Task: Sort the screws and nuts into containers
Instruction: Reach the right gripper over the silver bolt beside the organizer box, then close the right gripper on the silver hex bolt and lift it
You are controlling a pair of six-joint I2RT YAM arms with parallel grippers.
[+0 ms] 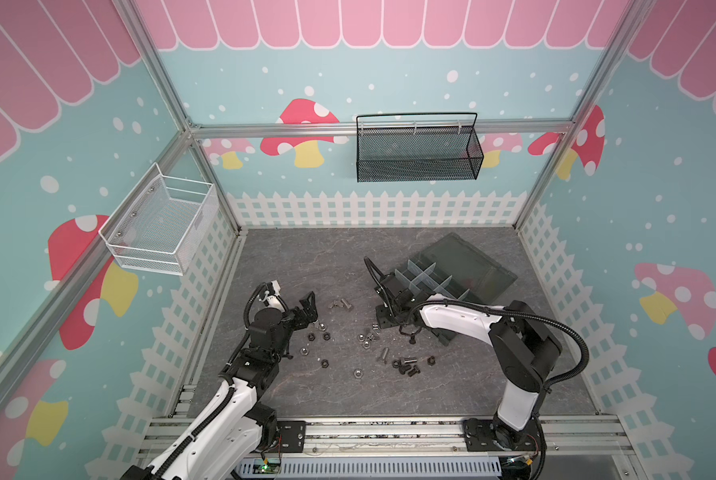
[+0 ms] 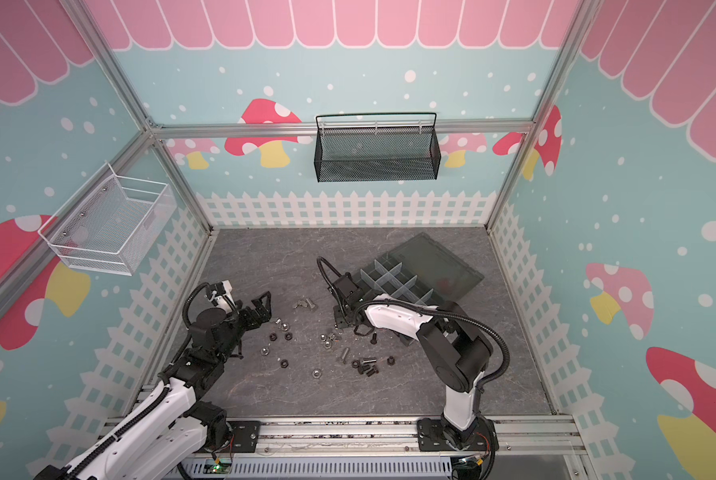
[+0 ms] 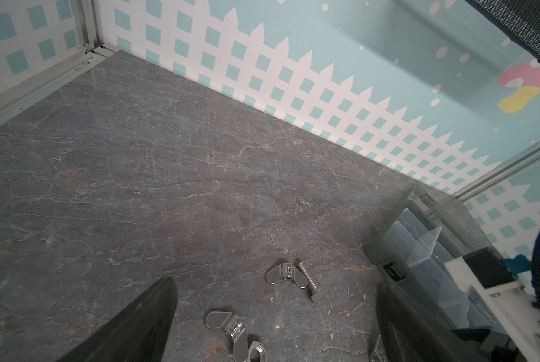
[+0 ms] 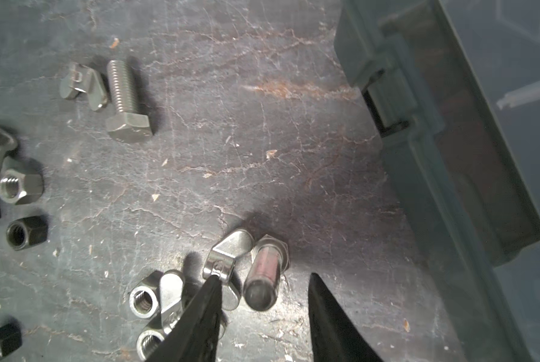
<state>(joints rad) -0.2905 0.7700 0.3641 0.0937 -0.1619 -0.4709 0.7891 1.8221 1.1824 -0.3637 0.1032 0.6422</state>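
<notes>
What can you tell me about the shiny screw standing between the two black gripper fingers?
It is a short silver hex-head screw, metal-looking and shiny, standing upright on the grey tabletop with its head down. It sits in the gap of the right gripper, neither finger touching it. A silver wing nut lies close beside it.

Left arm (image 1: 227,409) and right arm (image 1: 458,318): glossy white shells over chunky black joints. Ribbed black cables (image 1: 586,353) loop off both. Flat black base plates (image 1: 479,434), dotted with small screws. Fingers (image 4: 331,322) are matte black, tapering to points.
</notes>
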